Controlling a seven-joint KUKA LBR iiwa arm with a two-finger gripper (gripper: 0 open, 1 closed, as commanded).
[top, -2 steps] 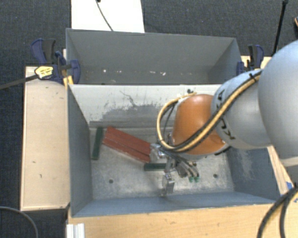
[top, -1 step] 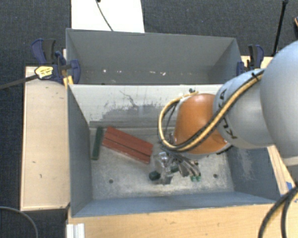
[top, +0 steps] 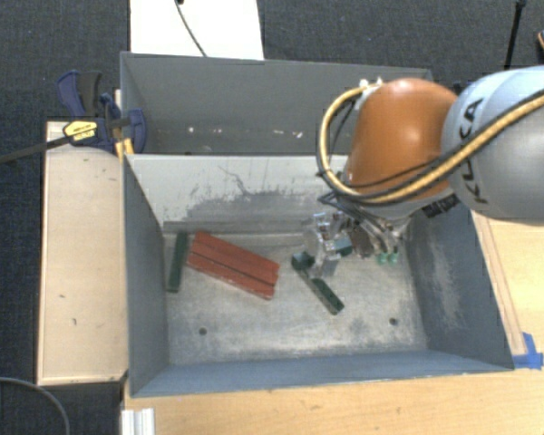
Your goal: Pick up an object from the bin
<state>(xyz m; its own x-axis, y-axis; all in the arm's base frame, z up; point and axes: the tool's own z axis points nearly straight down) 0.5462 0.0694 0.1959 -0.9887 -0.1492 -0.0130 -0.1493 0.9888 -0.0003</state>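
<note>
Near the bin's middle my pincer, spread or pressed together I cannot tell, stands over a green bar; next, probably lower and grip.

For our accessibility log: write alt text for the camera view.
The robot's jaws sit low near the middle of a grey metal bin, close by one end of a small dark green stick on its floor. Toward the view's left lie a reddish-brown block and, nearer the wall, a dark green bar.
</note>
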